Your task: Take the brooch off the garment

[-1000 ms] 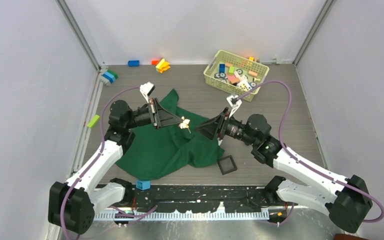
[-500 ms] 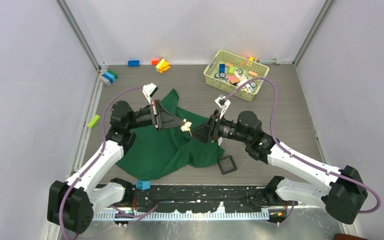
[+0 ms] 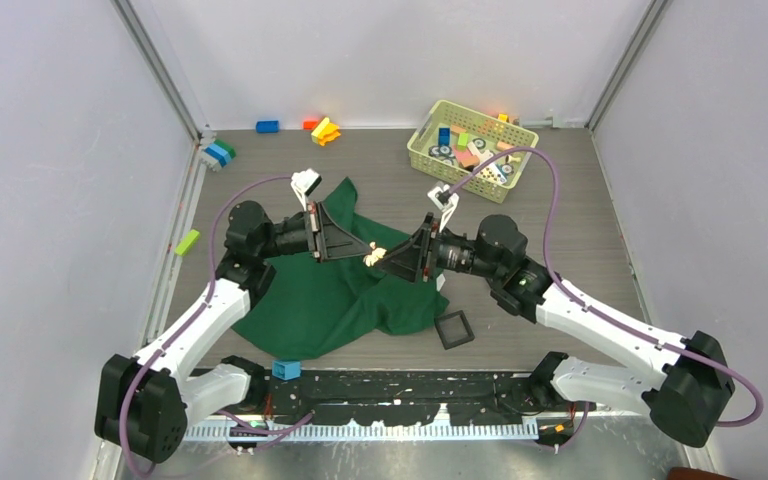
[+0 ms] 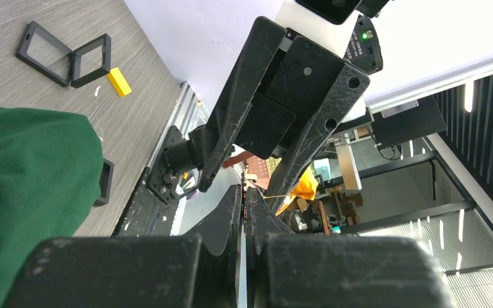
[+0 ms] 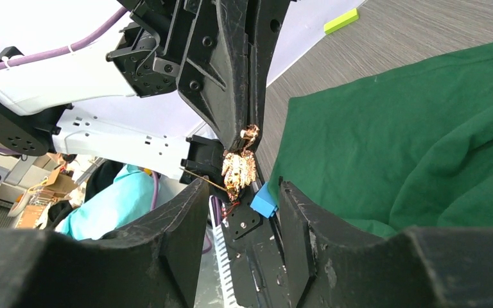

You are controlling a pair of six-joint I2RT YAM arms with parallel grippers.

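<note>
The dark green garment [image 3: 320,295] lies crumpled on the table and also shows in the left wrist view [image 4: 25,192] and the right wrist view [image 5: 423,141]. My left gripper [image 3: 363,251] is shut on the brooch [image 3: 373,256], a small pale spiky ornament, and holds it in the air above the garment. In the right wrist view the brooch [image 5: 239,168] hangs from the left gripper's tips [image 5: 247,136], with a thin pin sticking out. My right gripper [image 3: 392,262] is open, its fingers on either side of the brooch without touching it [image 5: 241,192].
A black square tray [image 3: 453,329] lies right of the garment, with a blue block [image 3: 285,369] at the garment's near edge. A pale green basket [image 3: 420,150] of toys stands at the back right. Loose coloured blocks [image 3: 324,130] lie at the back and along the left edge [image 3: 187,242].
My right gripper has moved left toward the left gripper and now straddles the brooch. The left gripper has shifted slightly right, still holding the brooch.
</note>
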